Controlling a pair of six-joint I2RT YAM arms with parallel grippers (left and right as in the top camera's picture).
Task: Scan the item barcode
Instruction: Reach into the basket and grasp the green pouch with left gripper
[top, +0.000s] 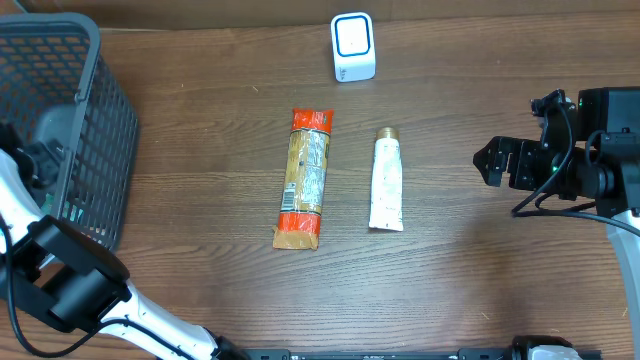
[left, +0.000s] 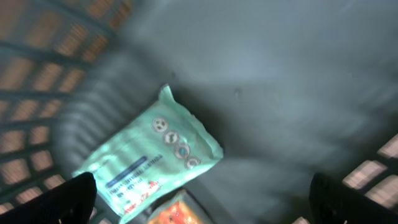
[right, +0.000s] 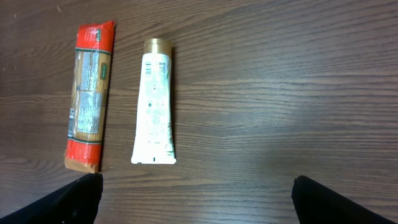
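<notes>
My left gripper (left: 205, 200) is open inside the grey basket (top: 100, 90), its dark fingertips (left: 74, 199) wide apart above a mint-green pouch (left: 149, 155) and an orange packet (left: 180, 214) lying on the basket floor. Nothing sits between its fingers. The view is blurred. On the table lie a long orange pasta packet (top: 305, 175) and a white tube with a gold cap (top: 387, 180), side by side. My right gripper (top: 490, 162) hovers open to the right of the tube (right: 155, 99), holding nothing. The white scanner (top: 352, 47) stands at the back centre.
The basket's mesh walls (left: 37, 74) surround the left gripper closely. The left arm (top: 60, 280) runs along the table's front left. The right arm's body (top: 600, 150) fills the right edge. Bare wood lies between the tube and the right gripper.
</notes>
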